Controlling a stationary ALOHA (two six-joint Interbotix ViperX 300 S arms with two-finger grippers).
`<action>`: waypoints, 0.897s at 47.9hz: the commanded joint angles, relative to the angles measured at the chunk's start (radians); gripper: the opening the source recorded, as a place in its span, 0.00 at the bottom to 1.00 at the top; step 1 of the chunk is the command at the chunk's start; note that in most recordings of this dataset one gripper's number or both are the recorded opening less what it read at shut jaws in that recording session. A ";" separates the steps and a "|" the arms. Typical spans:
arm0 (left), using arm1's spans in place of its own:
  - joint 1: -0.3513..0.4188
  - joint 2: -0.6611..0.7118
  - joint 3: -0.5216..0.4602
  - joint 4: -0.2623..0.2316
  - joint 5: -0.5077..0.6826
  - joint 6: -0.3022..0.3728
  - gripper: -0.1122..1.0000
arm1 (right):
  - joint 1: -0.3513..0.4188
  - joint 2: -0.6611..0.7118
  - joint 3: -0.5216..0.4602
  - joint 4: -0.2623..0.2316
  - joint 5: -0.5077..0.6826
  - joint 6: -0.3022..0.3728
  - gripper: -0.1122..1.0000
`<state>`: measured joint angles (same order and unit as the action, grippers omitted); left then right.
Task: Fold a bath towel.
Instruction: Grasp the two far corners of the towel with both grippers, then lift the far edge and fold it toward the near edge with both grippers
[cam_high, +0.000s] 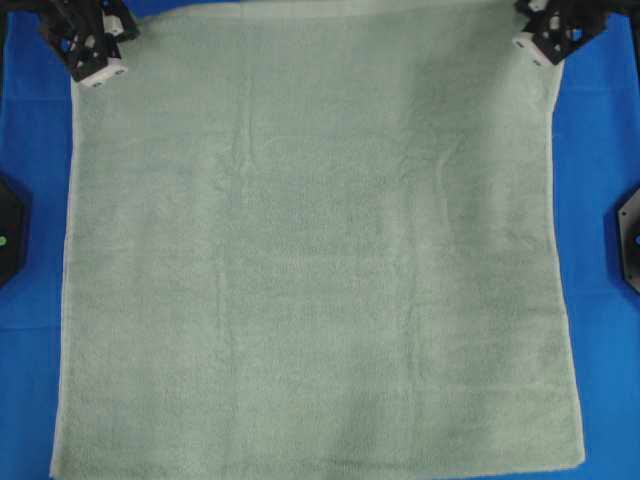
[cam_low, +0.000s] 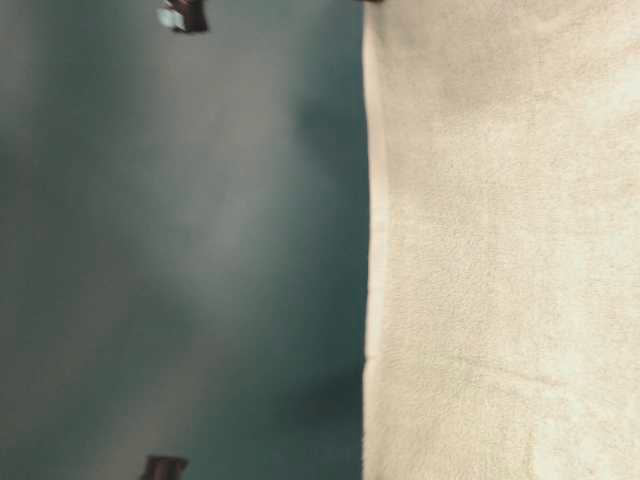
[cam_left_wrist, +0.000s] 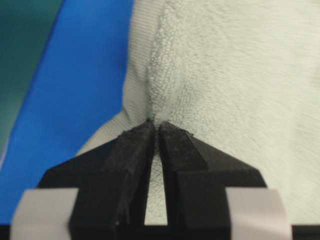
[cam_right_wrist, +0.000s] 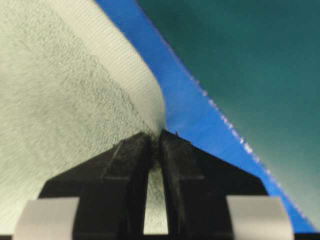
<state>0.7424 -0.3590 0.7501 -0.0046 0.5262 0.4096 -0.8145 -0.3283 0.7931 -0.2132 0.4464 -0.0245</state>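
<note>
The bath towel (cam_high: 320, 260), pale sage-green terry, is spread out with its far end held up off the table and fills most of the overhead view. My left gripper (cam_high: 100, 70) sits at its far left corner. In the left wrist view that gripper (cam_left_wrist: 156, 125) is shut on a pinched ridge of the bath towel (cam_left_wrist: 235, 75) beside the flat hem band. My right gripper (cam_high: 530, 45) sits at the far right corner. The right wrist view shows this gripper (cam_right_wrist: 156, 134) shut on the hemmed edge of the bath towel (cam_right_wrist: 60, 100). The table-level view shows bath towel (cam_low: 500, 250) across its right side.
The bright blue table covering (cam_high: 600, 200) shows along both sides of the towel. Black arm bases stand at the left edge (cam_high: 10, 230) and the right edge (cam_high: 628, 235). Past the table's edge lies a dark teal surface (cam_right_wrist: 250, 60).
</note>
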 joint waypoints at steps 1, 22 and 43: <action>-0.029 -0.052 0.002 -0.002 0.034 -0.015 0.13 | 0.026 -0.052 0.012 -0.002 0.009 0.015 0.19; -0.551 -0.221 0.170 -0.046 0.146 -0.333 0.13 | 0.563 -0.238 0.167 0.100 0.209 0.325 0.19; -1.331 -0.074 0.181 -0.015 -0.221 -0.996 0.13 | 1.397 -0.103 0.140 0.098 -0.017 0.971 0.19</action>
<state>-0.4909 -0.4786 0.9787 -0.0230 0.3559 -0.5369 0.4955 -0.4755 0.9741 -0.0966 0.4817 0.8928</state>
